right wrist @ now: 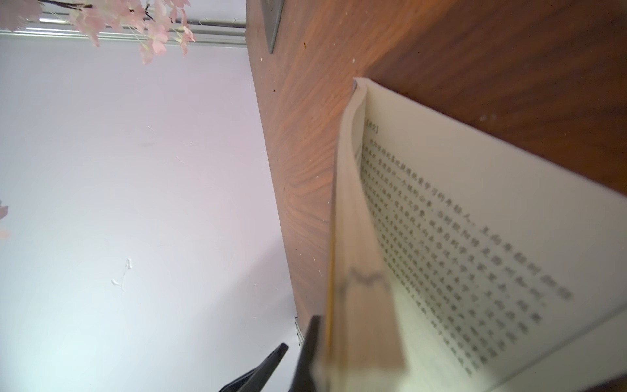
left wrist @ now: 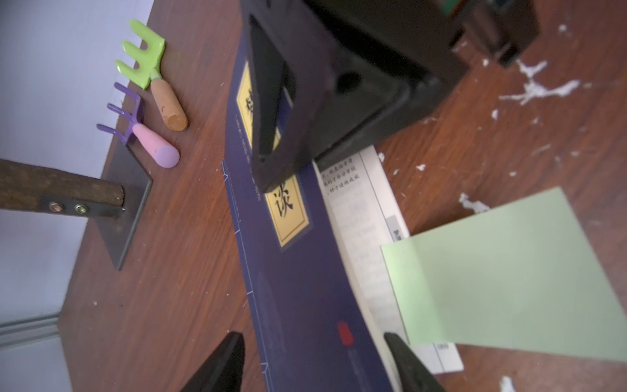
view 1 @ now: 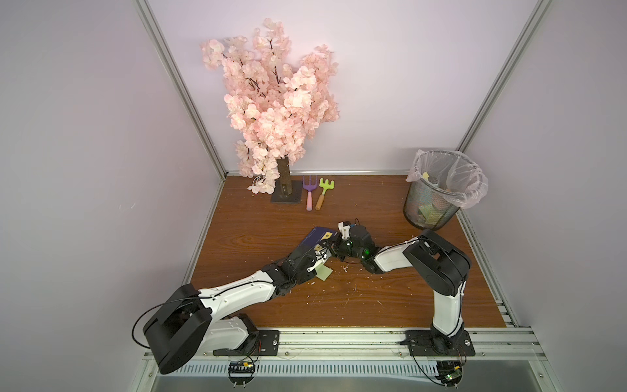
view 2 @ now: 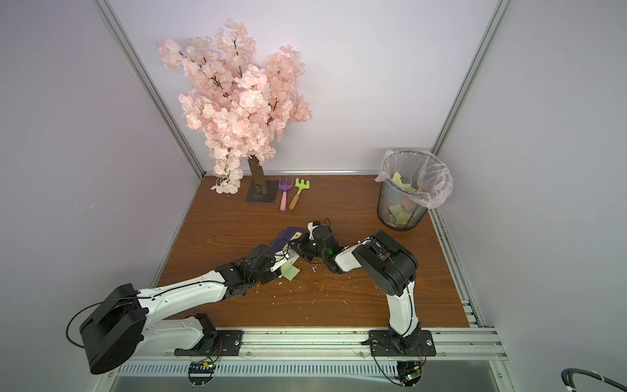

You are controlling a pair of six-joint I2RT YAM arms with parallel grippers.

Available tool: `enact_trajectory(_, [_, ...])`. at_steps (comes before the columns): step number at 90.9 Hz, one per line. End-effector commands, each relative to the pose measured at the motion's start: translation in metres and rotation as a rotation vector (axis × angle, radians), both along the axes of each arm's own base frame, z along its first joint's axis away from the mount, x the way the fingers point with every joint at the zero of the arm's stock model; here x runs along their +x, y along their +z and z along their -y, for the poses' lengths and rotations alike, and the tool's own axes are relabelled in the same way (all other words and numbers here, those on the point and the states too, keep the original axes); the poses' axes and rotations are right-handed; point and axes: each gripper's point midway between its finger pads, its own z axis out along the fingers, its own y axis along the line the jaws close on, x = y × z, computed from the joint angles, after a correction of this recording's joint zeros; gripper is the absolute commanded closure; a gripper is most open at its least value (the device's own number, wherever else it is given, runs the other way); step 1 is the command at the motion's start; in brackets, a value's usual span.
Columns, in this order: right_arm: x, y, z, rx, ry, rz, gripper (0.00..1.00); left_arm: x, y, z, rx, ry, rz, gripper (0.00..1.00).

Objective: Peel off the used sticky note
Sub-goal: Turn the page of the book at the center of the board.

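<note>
Mid-table, both wrists crowd over the book. In both top views we get most of the pale green sticky note, poking out under the left gripper.

Left wrist view is clearer. The note has one edge on the open inner page, the rest sticks out over the table, and its face is blank. The left gripper has its jaws apart, straddling the raised blue cover. One fingertip sits right at the note's corner; we can't tell if it touches.

The right gripper is clamped on the book, holding the cover and a wad of pages up. In the right wrist view we see one finger against the page block, with its partner hidden. The printed page is blurred.

The table is wood-grain with white paper scraps near the arms. Plain pale walls stand on three sides. A blossom tree and two toy rakes are at the back, and a lined mesh bin is back right.

Clearance: the grippers are nearly touching each other. We have open wood between book and bin, and ahead of the front rail.
</note>
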Motion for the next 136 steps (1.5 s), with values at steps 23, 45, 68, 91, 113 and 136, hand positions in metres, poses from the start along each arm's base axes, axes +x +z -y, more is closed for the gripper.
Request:
enact_trajectory(23, [0.006,0.021,-0.006,0.037,0.020,0.069,1.00,-0.017,0.011,0.014,-0.071,-0.066,-0.072,0.79])
enact_trajectory(45, [0.006,0.022,-0.001,-0.026,0.026,0.094,0.97,-0.016,0.009,0.018,-0.092,-0.061,-0.098,0.98])
enact_trajectory(68, [0.012,0.026,0.011,-0.137,0.020,0.150,0.70,-0.009,0.028,0.024,-0.253,-0.060,-0.220,0.98])
enact_trajectory(91, [0.022,0.047,0.047,-0.344,-0.037,0.250,0.50,-0.008,0.039,0.031,-0.456,-0.041,-0.386,0.98])
enact_trajectory(113, [0.006,0.053,0.067,-0.369,-0.060,0.282,0.36,0.007,0.035,0.023,-0.565,0.015,-0.445,0.98])
enact_trajectory(136, [-0.019,0.038,0.071,-0.407,-0.098,0.284,0.50,0.028,0.037,0.004,-0.695,0.101,-0.466,0.98])
